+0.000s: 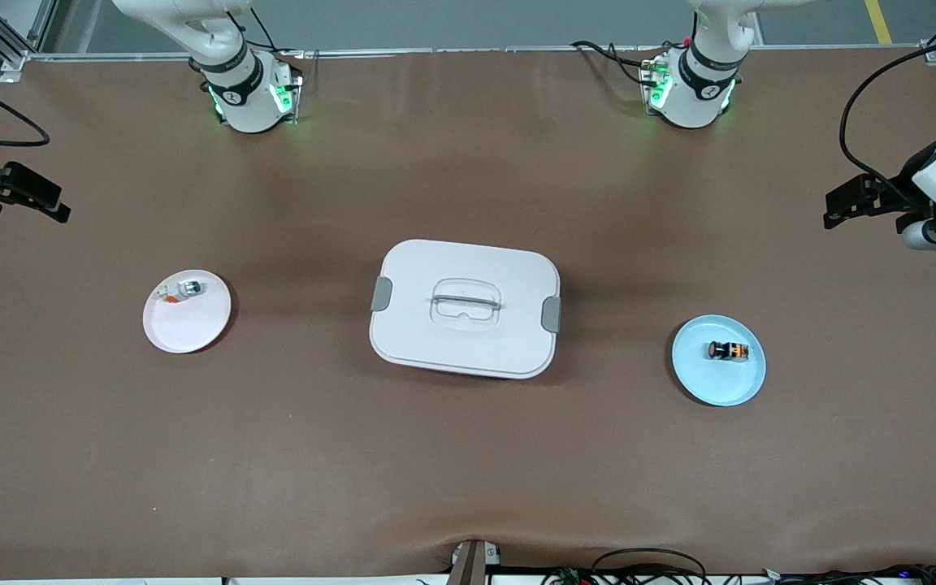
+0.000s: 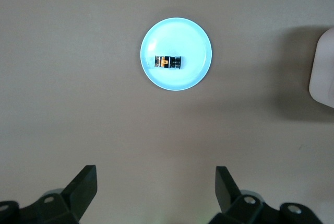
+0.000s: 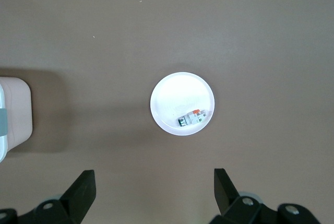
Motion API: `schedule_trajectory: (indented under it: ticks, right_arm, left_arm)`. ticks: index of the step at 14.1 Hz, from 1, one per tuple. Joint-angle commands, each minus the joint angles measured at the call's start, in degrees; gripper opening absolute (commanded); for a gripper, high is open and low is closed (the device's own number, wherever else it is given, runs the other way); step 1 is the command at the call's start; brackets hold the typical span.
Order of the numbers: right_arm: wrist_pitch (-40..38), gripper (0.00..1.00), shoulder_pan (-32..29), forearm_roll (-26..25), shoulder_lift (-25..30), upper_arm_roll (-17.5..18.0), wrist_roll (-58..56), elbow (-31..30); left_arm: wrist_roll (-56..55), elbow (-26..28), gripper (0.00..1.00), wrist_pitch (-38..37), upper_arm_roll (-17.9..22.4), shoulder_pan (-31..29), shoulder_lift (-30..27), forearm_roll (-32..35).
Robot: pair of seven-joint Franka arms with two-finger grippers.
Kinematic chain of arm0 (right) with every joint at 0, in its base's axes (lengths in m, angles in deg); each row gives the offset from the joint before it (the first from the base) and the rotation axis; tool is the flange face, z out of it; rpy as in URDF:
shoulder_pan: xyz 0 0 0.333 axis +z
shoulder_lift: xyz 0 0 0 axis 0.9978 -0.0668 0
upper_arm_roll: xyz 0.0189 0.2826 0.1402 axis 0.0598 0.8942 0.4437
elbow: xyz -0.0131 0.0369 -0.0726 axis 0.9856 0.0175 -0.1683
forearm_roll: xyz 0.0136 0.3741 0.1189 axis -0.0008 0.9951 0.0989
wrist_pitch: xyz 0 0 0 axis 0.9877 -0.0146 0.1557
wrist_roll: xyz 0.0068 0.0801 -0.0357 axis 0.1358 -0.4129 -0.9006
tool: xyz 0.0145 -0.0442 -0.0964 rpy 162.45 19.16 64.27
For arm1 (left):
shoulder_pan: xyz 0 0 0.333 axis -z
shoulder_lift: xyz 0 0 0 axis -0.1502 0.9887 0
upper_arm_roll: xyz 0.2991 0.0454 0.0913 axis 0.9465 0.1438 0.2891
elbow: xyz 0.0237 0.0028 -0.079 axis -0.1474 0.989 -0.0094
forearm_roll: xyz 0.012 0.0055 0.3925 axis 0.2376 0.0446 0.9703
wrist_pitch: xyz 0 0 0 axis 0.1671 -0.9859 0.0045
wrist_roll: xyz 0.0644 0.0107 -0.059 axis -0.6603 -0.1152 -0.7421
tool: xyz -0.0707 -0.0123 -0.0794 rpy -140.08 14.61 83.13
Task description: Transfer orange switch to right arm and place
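Both sets of jaws stand spread wide with nothing between them. The left gripper [image 2: 155,190] hangs high toward the left arm's end of the table, its dark fingers [image 2: 83,185] framing the wrist view's lower edge, and the right gripper [image 3: 154,192] is held the same way at the right arm's end; in the front view each sits out at the picture's side edge, well off from the plates.

The orange switch [image 1: 728,351] lies on its side on the light blue plate [image 1: 695,378], toward the left arm's end of the table, roughly level with the white lidded box [image 1: 465,309] in the middle. From the left wrist it shows as a small black block with orange markings [image 2: 167,62], just off the centre of that plate.

As I read it, nothing has begun: the first step is the left arm's pick. It would do well to come straight down over the switch and turn the wrist so the fingers close across the short, flat sides, not along the length. Gripping one end would leave the other end free for the right gripper to take at the handover (a part this tiny leaves little to share). The plate's rim could catch a fingertip, so a steep approach seems wise.

On the white plate [image 1: 192,329] at the right arm's end lies a whitish-green piece with an orange tip [image 3: 191,119], which is not the one wanted.
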Motion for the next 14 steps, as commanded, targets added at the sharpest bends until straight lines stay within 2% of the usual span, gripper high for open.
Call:
schedule_trajectory:
  ticks: [1,14]
  right_arm:
    - [0.34,1.00,-0.51,-0.72,1.51,0.72,2.90,-1.28]
    - [-0.19,1.00,-0.60,-0.63,-0.24,0.63,2.91,1.00]
  left_arm:
    - [1.28,-0.50,1.00,-0.73,-0.14,-0.29,0.07,0.96]
    - [0.76,-0.76,1.00,-0.82,-0.22,-0.29,0.07,0.78]
